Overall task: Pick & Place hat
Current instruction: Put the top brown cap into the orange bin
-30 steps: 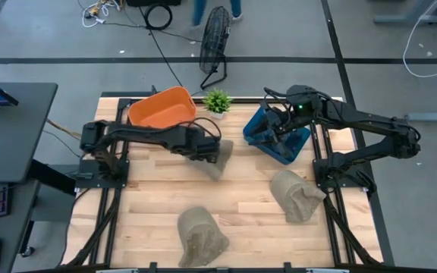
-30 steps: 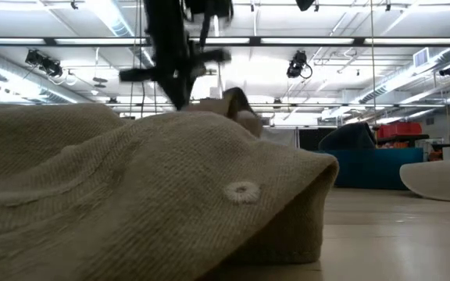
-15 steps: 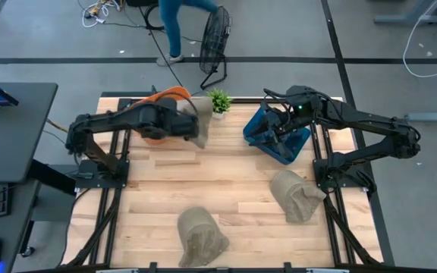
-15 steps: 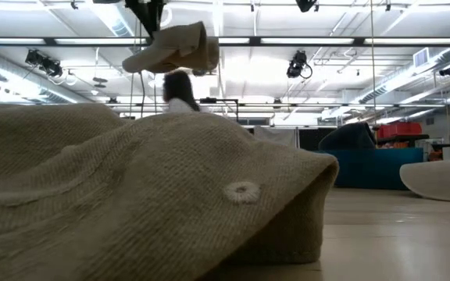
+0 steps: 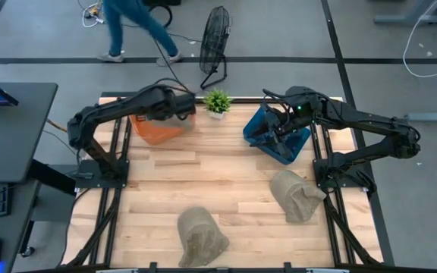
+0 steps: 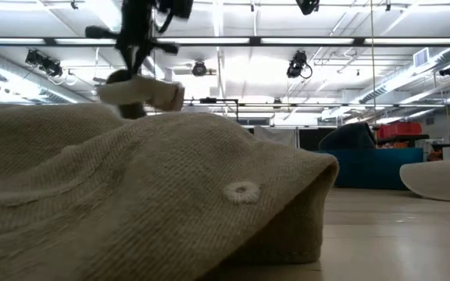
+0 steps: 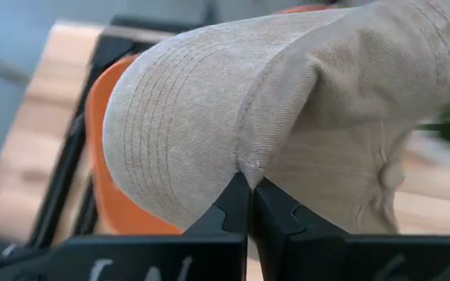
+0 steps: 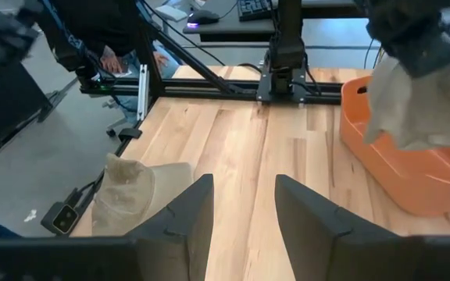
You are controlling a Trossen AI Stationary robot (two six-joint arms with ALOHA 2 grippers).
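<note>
My left gripper [image 5: 179, 106] is over the orange bin [image 5: 156, 129] at the table's far left, shut on a beige cap [image 7: 287, 117]. In the low view the cap [image 6: 141, 94] hangs under that gripper [image 6: 137, 56]. My right gripper [image 8: 244, 211] is open and empty above the blue bin [image 5: 277, 136] at the far right. Two more beige caps lie on the table, one near the front edge [image 5: 201, 235] and one at the right [image 5: 294, 195]. My left gripper pinches the cap between its two shut fingers where the stitched brim meets the crown [image 7: 244, 165]. The fingers come from above, pointing down. The cap hangs below them, lifted clear, over the orange bin [image 7: 100, 133].
A small green plant [image 5: 217, 100] stands at the far edge between the two bins. A fan [image 5: 215, 34] and a walking person [image 5: 131, 26] are on the floor beyond the table. Bare wood lies in the table's middle [image 5: 226, 171].
My left gripper has carried the cap from the table's middle toward the far left edge, up and then down over the orange bin. The cap is lifted clear of the table and stays in the shut fingers.
</note>
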